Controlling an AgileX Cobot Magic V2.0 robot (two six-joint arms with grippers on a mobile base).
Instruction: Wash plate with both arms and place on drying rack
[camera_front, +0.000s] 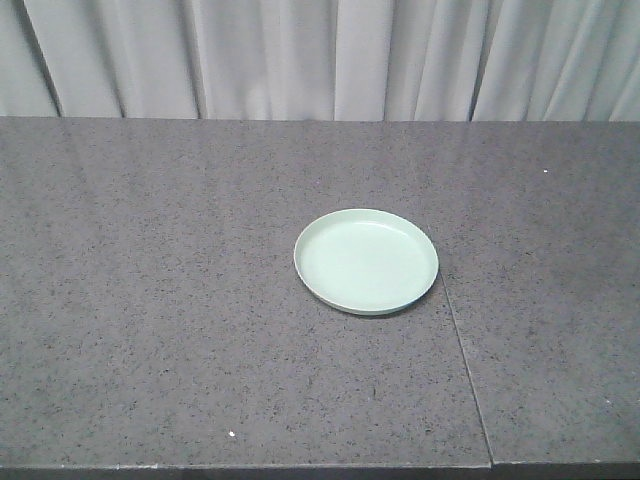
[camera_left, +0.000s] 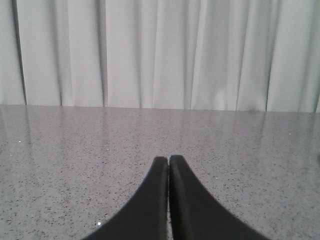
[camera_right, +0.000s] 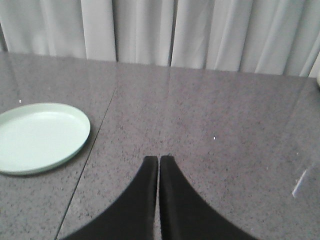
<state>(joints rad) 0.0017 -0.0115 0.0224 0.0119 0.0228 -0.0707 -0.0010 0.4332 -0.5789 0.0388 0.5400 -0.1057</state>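
The left claw (camera_left: 168, 161) has its two black fingers pressed together, tip against tip, with only a thin line showing between them, and it holds nothing. It points out low over a bare stretch of the speckled grey stone surface (camera_left: 65, 165).

The right claw (camera_right: 159, 160) is the same: dark fingers pressed together along their length, pinching nothing, but poised well above the surface. Left of it in the right wrist view, and a little further out, lies the plate (camera_right: 40, 137), well apart from the fingertips. A thin straight seam (camera_right: 95, 150) in the stone runs between claw and plate, passing just beside the plate's right rim.

In the front-facing view the plate (camera_front: 366, 262) is a round, shallow, pale mint-green dish with a low raised rim, plain and glossy. It sits flat and upright, alone near the middle of the surface (camera_front: 150, 280). The seam (camera_front: 465, 370) starts close to the plate's near right edge and runs down to the front edge of the stone. No arm shows in this view.

A pale pleated curtain (camera_front: 320, 55) hangs along the far edge of the surface and fills the background in all three views.
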